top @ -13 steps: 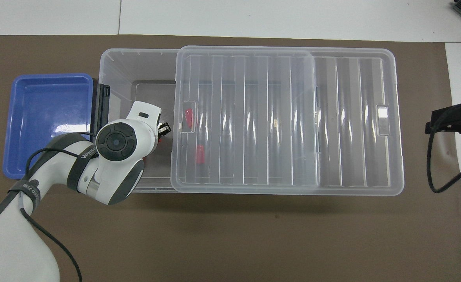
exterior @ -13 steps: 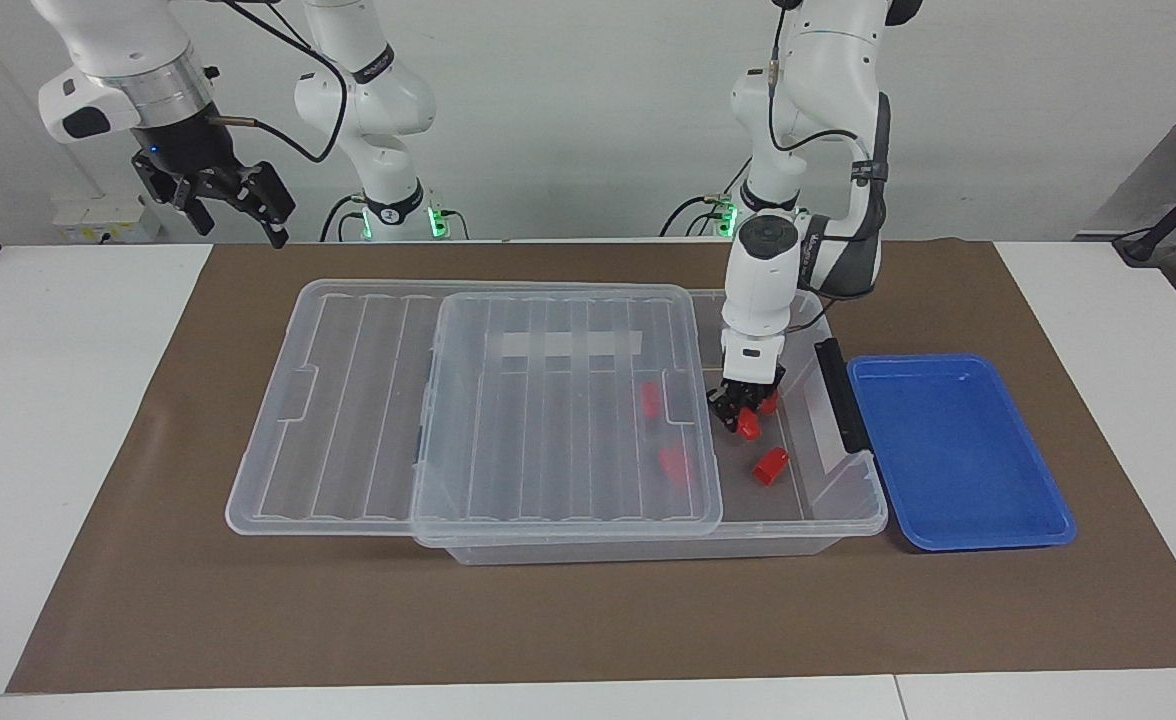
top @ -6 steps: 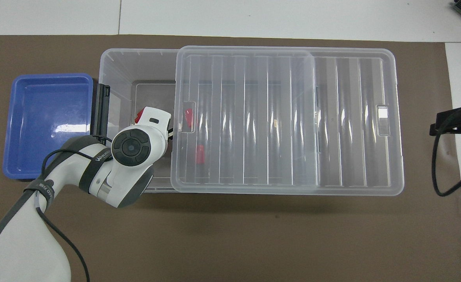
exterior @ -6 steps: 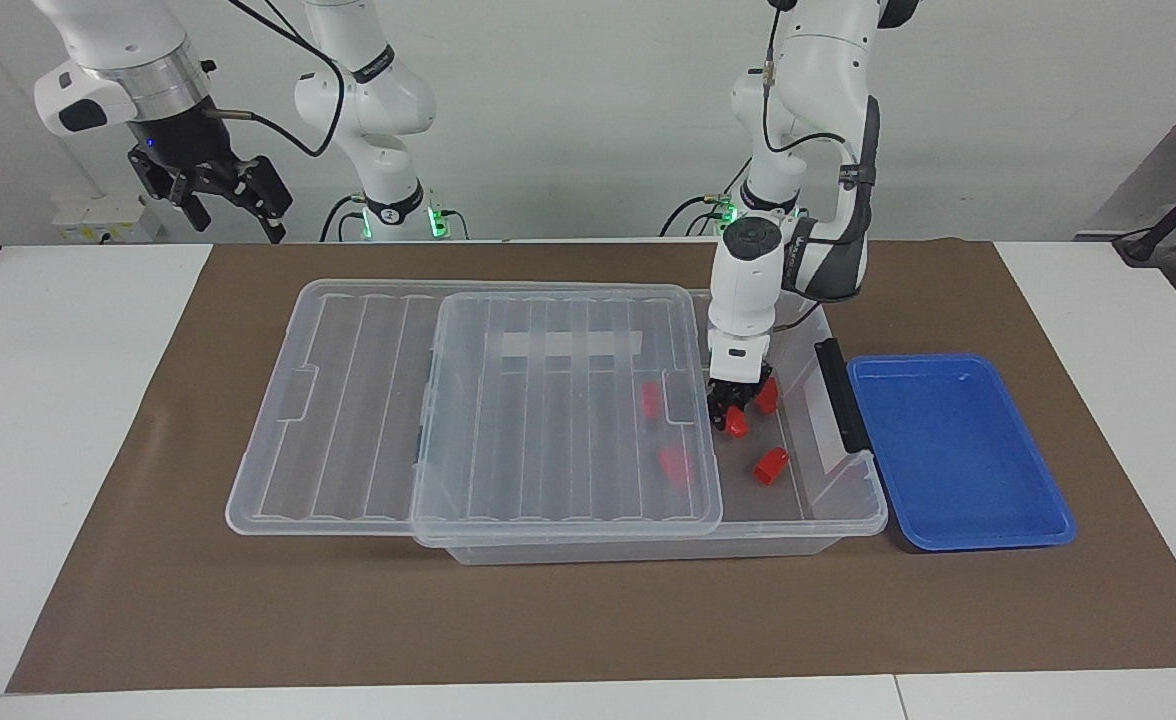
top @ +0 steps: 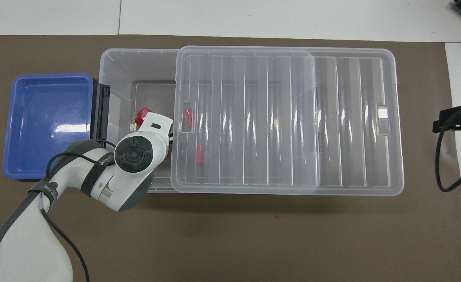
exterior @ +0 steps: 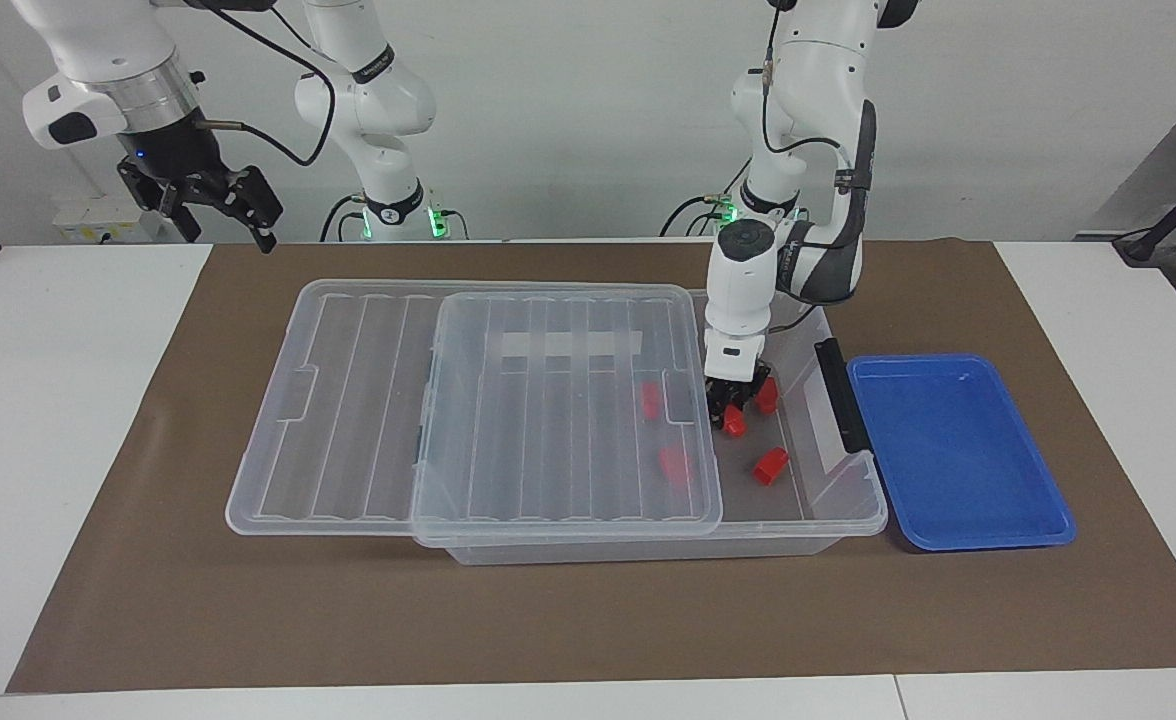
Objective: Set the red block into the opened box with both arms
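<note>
1. Red block [exterior: 736, 423], pinched in the left gripper [exterior: 737, 410], hangs low inside the box [exterior: 848, 500], in the open end beside the lid [exterior: 568, 400].
2. Release should come only near the floor, clear of the lid edge and the loose blocks.
3. Right gripper [exterior: 210, 200] waits spread, raised over the table's right-arm end.
4. Facing view shows the grip; overhead, the arm's wrist hides it.
</note>
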